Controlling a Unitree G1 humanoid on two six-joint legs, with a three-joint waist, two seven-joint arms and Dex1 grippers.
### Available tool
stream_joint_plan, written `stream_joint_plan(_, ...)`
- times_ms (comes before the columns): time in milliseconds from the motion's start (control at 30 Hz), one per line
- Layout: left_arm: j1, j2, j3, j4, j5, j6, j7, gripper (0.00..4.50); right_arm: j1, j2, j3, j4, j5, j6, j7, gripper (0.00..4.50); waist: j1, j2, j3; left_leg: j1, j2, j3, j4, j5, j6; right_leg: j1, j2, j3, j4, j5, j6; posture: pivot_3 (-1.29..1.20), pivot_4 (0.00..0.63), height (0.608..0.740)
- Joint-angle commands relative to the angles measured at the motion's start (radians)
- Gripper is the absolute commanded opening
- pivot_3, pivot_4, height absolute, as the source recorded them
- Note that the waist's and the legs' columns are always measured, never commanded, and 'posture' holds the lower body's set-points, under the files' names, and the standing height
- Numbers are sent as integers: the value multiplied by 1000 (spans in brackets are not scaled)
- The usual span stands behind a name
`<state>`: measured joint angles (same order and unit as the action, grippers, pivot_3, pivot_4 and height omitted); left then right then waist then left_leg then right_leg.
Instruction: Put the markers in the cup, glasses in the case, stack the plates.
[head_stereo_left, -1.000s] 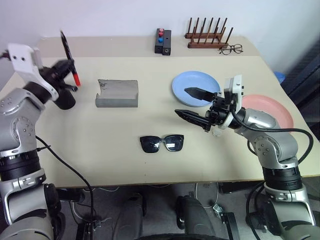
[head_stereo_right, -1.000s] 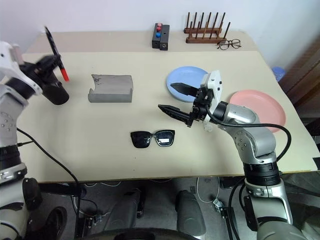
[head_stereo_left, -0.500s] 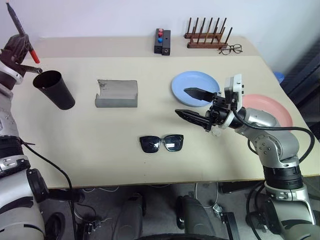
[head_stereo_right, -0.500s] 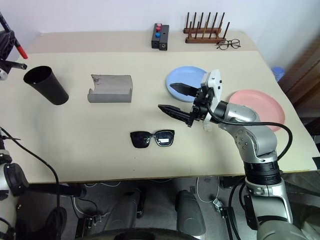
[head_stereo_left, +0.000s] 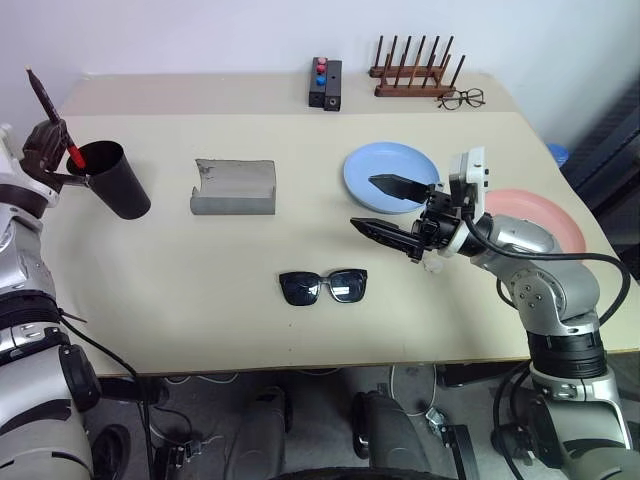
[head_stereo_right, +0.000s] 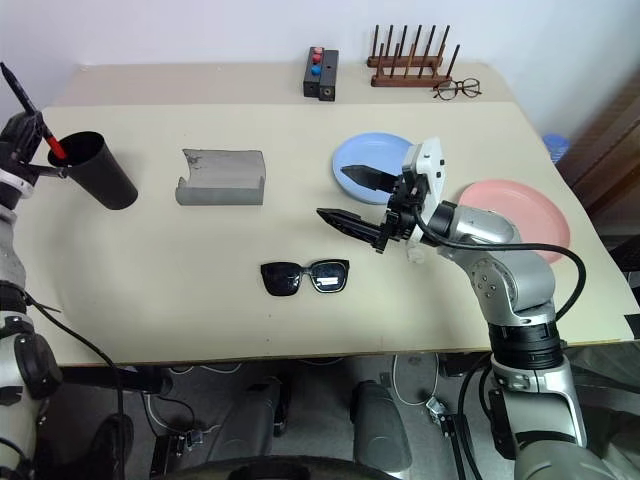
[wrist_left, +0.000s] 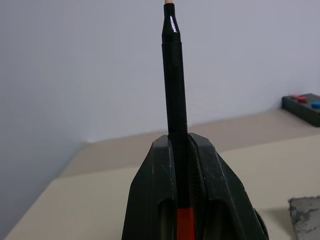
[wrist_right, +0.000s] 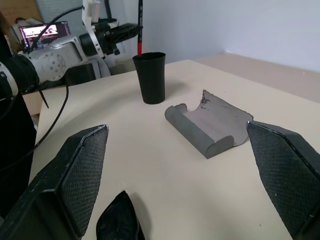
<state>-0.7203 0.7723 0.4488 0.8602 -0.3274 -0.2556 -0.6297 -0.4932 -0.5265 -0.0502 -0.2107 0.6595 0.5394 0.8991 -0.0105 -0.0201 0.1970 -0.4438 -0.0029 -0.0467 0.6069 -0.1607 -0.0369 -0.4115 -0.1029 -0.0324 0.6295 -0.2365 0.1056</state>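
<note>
**Marker now over the cup rim, L arm lower than before**

Vs 1 s ago: the left gripper (head_stereo_left: 58, 155) was raised right above the cup (head_stereo_left: 114, 180), hiding most of it; half a sec ago it sat up and to the cup's left w/ the marker (head_stereo_left: 52, 115) clear of the rim. Now it's lower, just left of the cup, marker's red end at or just over the rim on the cup's left side. Cup itself hasn't moved. Right gripper (head_stereo_left: 385, 206), sunglasses (head_stereo_left: 323, 286), case (head_stereo_left: 234, 186), both plates: unchanged.

Hard to see: can't tell if the red tip is inside the cup mouth or only in front of it. Left wrist view cuts off the marker's lower end below the red band; the black fingers (wrist_left: 152, 200) hide the rest. Pink plate (head_stereo_left: 560, 218) partly covered by the R arm.

Containers: cup stands upright; inside dark, contents not readable. Case right of the cup, flap open, grey inside bare in the right wrist view. Blue plate (head_stereo_left: 375, 165) farther right of the cup, past the case; pink plate beyond it, not stacked. Sunglasses lie on the table (head_stereo_left: 200, 270), right of the cup and nearer the robot, outside the case.

Tools: left gripper clenched on the marker, which stands upright between the fingers. Right gripper spread wide, grasping nothing, hovering by the blue plate.
</note>
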Motion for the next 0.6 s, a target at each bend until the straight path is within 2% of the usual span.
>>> stream_joint_plan(33, -23, 2, 11, 9, -10, -39, -7, 17, -20, -9, -24, -35, 6, -15, -1, 4500, 1, 0, 0, 0, 0, 0, 0, 0, 0, 0, 0, 0, 0, 0, 0, 0, 150, 740)
stream_joint_plan(67, -24, 1, 10, 16, -9, -40, -5, 17, -20, -9, -24, -36, 6, -16, -2, 4500, 1, 0, 0, 0, 0, 0, 0, 0, 0, 0, 0, 0, 0, 0, 0, 0, 150, 740)
stream_joint_plan(133, -25, 0, 9, 24, -8, -44, -8, 854, -19, -11, -24, -36, 5, -17, -1, 4500, 0, 0, 0, 0, 0, 0, 0, 0, 0, 0, 0, 0, 0, 0, 0, 0, 150, 740)
stream_joint_plan(167, -26, 0, 7, 27, -7, -46, -8, 1117, -20, -11, -25, -35, 5, -16, -1, 4500, 0, 0, 0, 0, 0, 0, 0, 0, 0, 0, 0, 0, 0, 0, 0, 0, 150, 740)
stream_joint_plan(400, -39, 7, 5, 15, -12, -48, -19, 4479, -19, -11, -27, -34, 5, -15, 0, 4500, 0, 0, 0, 0, 0, 0, 0, 0, 0, 0, 0, 0, 0, 0, 0, 0, 150, 740)
stream_joint_plan(600, -33, -14, -35, -167, -74, 80, -136, 4479, -20, -9, -26, -22, 0, -19, 4, 4500, 2, 0, 0, 0, 0, 0, 0, 0, 0, 0, 0, 0, 0, 0, 0, 0, 150, 740)
